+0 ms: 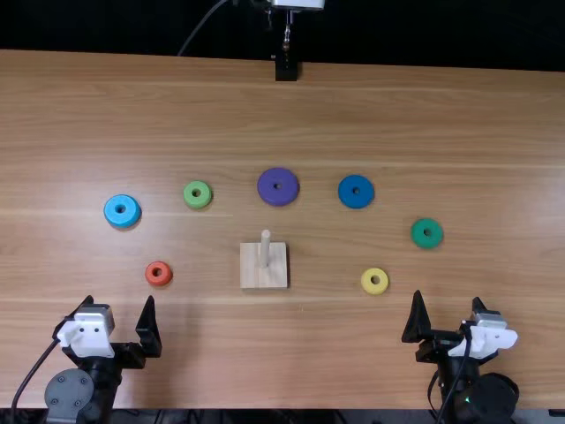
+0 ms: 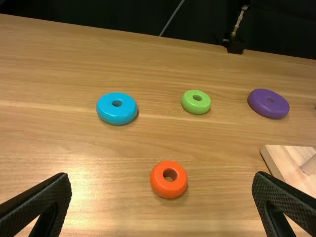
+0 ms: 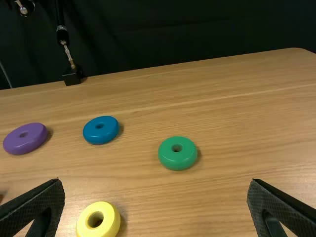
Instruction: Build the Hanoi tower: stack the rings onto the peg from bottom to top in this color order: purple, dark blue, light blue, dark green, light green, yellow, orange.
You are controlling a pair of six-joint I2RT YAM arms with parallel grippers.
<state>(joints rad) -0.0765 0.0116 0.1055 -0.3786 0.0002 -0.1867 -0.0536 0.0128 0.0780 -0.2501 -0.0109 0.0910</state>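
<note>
Black curtain (image 3: 197, 29) behind, brown wooden table (image 1: 353, 115)

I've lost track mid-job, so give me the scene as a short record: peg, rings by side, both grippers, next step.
peg: bare, upright peg on a wooden base
left of base: light blue ring, light green ring, orange ring
beyond base: purple ring
right of base: dark blue ring, dark green ring, yellow ring
left gripper: fingers open, empty
right gripper: fingers open, empty
next: probably purple, the bottom ring
</note>
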